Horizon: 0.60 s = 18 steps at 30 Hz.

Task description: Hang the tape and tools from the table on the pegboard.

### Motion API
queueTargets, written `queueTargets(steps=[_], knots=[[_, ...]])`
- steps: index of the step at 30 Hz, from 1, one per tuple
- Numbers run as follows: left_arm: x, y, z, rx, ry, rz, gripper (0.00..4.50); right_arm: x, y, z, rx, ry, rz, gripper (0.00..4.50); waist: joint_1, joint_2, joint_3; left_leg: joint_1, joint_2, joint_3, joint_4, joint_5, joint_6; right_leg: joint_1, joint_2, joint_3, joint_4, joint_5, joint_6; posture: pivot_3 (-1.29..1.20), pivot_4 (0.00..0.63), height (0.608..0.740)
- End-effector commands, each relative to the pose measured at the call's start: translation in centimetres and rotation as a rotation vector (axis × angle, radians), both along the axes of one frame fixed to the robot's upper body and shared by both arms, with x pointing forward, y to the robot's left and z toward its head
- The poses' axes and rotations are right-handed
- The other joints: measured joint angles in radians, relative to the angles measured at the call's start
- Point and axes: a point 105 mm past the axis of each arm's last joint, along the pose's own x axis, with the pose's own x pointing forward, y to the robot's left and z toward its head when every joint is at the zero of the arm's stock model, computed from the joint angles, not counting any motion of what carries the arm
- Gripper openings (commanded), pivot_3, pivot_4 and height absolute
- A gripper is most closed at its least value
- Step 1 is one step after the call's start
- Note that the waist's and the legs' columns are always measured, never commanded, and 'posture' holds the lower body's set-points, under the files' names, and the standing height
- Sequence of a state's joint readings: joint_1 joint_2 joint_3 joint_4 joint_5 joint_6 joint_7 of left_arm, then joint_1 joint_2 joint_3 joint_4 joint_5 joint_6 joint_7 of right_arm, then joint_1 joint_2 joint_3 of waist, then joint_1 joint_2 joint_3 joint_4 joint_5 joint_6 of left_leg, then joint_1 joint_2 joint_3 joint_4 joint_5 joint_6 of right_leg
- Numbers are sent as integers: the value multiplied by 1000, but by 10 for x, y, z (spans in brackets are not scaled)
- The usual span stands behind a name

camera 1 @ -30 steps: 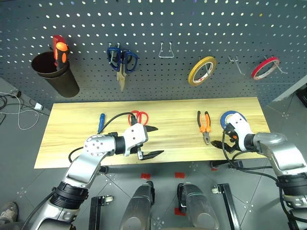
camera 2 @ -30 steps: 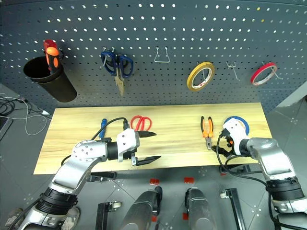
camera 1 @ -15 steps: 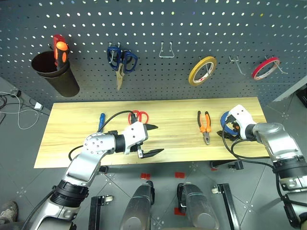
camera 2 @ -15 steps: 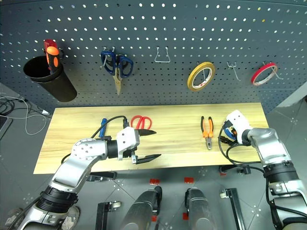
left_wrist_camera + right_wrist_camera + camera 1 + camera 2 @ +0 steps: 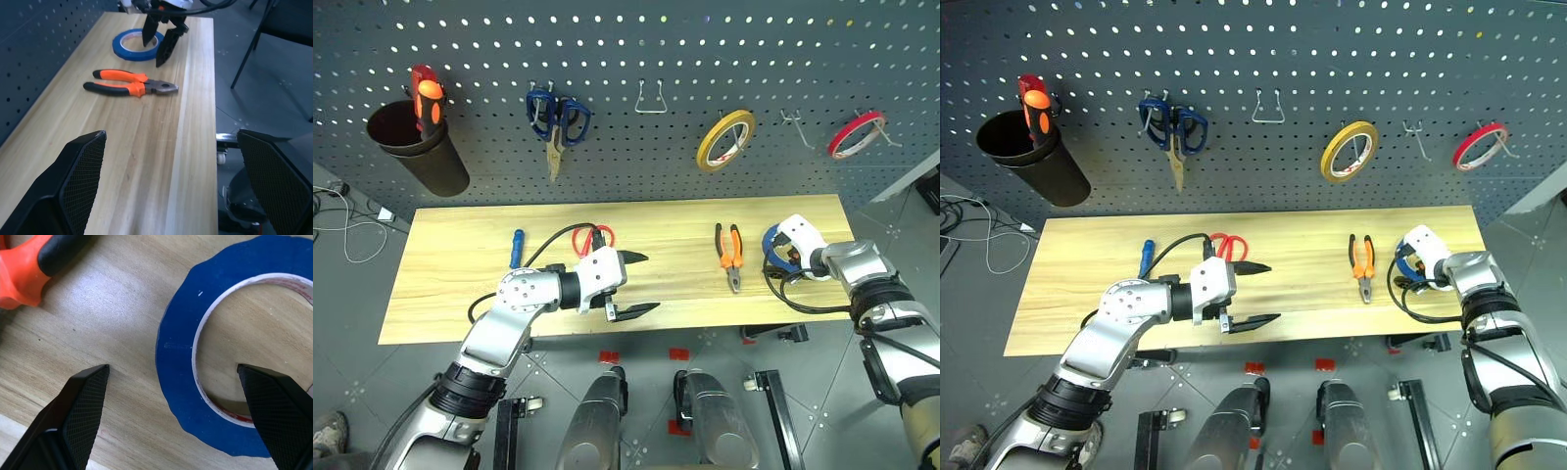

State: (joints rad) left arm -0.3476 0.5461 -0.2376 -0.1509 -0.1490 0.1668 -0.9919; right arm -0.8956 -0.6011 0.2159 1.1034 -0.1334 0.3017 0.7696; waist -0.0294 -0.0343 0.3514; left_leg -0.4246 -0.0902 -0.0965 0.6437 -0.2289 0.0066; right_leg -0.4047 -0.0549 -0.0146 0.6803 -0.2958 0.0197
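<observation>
Head view: left gripper [image 5: 641, 285] hovering over the table [image 5: 450, 284] with fingers spread wide and empty, red-handled scissors [image 5: 588, 238] just behind it, pliers [image 5: 730, 253] beside blue tape [image 5: 771, 251], right wrist view: right gripper [image 5: 176, 406] wide apart, straddling the tape's rim

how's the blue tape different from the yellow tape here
The blue tape lies flat on the table, with the right gripper straddling its rim; the yellow tape hangs upright from a hook on the pegboard, untouched. The blue roll looks wider across. Both are thin ring-shaped rolls.
</observation>
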Motion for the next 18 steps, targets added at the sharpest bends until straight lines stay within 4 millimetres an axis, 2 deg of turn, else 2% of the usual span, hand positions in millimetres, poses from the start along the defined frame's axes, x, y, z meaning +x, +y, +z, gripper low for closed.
queueTargets(steps=[1, 6, 10, 14, 18], knots=[[-3, -4, 1, 1, -27, -19, 4500, -13, -5, -23, -51, 87, 13, 3598, 0, 0, 0, 0, 0, 0, 0, 0, 0, 0, 0, 0, 0, 0, 0, 43, 390, 740], [-2, -1, -3, 2, -30, 0, 4500, -21, -10, -38, -144, 104, 52, 1971, 1, -1, 0, 0, 0, -1, 2, 0, 0, 1, 0, 0, 0, 3, 3, 28, 383, 740], [-1, 6, -7, -11, -23, 44, 4500, -31, -11, -51, -151, 117, 61, 696, 3, -4, -2, 4, 0, -2, 2, 0, 0, 5, 0, 0, 0, 4, 3, 5, 369, 740], [-2, 17, -9, -28, -15, 91, 4500, -26, -20, -34, -178, -21, 40, 666, 12, -5, -3, 9, -1, -5, 2, -2, 3, 12, 0, -2, -3, 4, 3, 1, 354, 740], [1, 23, -3, -86, -26, 152, 4500, -35, -21, 1, -280, -229, 77, 666, 32, -2, -2, 6, -1, -6, 1, 0, 0, 9, 0, -2, -3, 4, 4, -11, 343, 740]])
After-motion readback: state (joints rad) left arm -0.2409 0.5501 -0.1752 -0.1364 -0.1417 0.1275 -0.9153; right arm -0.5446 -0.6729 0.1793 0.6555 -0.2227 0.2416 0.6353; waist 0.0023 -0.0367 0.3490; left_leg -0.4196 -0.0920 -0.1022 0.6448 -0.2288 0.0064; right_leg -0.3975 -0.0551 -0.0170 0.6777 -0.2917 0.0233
